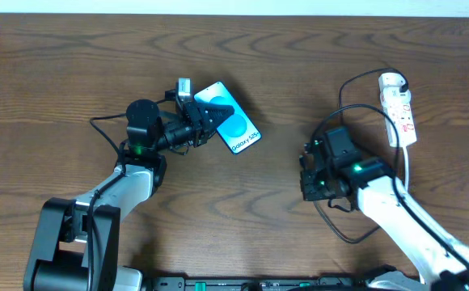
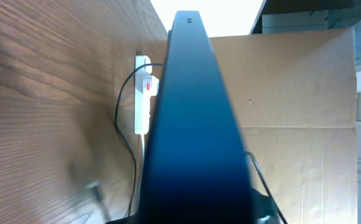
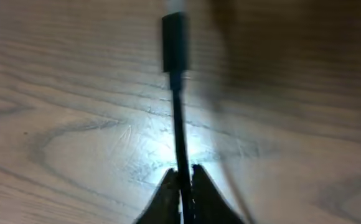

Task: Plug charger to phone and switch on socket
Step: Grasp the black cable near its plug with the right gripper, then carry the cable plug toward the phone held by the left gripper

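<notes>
The phone (image 1: 238,128), with a cyan-blue screen, is held at the table's middle left by my left gripper (image 1: 209,111), which is shut on its far end. In the left wrist view the phone (image 2: 193,124) shows edge-on, running up the middle. My right gripper (image 3: 182,180) is shut on the thin black charger cable (image 3: 178,118) just behind its connector (image 3: 174,43), low over the wood. In the overhead view this gripper (image 1: 307,179) is right of the phone and apart from it. The white socket strip (image 1: 399,105) lies at the far right and also shows in the left wrist view (image 2: 143,99).
The black cable (image 1: 344,87) loops from the socket's far end under my right arm and back to my right gripper. The socket's white cord (image 1: 407,166) runs towards the front right. A cardboard wall (image 2: 299,112) stands beyond the table.
</notes>
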Tool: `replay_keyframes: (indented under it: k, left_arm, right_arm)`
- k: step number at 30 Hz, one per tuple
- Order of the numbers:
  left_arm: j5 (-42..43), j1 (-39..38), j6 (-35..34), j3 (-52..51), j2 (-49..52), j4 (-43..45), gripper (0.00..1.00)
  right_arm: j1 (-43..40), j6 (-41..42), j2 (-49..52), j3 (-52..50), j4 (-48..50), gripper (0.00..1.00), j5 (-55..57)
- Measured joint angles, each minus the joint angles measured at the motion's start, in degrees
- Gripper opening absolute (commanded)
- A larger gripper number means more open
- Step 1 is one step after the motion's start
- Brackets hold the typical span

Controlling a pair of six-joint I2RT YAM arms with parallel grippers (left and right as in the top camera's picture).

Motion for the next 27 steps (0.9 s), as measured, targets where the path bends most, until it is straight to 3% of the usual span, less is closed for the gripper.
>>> replay_keyframes:
  k: [8, 9, 11, 13, 27]
  left_arm:
    - [0.0, 0.0, 0.5, 0.0, 0.1, -5.5, 0.07]
    - [0.0, 0.0, 0.6, 0.0, 0.1, -5.5, 0.07]
    - [0.0, 0.0, 0.7, 0.0, 0.1, -5.6, 0.08]
    - [0.0, 0.0, 0.8, 0.0, 0.1, -5.6, 0.07]
    - [0.0, 0.0, 0.8, 0.0, 0.1, -5.6, 0.07]
  right_arm:
    - [0.9, 4.7, 6.1, 0.0, 3.1, 0.49, 0.9]
    - [0.9, 4.9, 6.1, 0.0, 3.5, 0.55, 0.9]
    - [0.9, 5.8, 6.1, 0.0, 4.8, 0.80, 0.9]
    - [1.1, 6.8, 6.1, -0.1, 6.8, 0.98, 0.9]
    - [1.1, 6.8, 6.1, -0.1, 11.2, 0.99, 0.9]
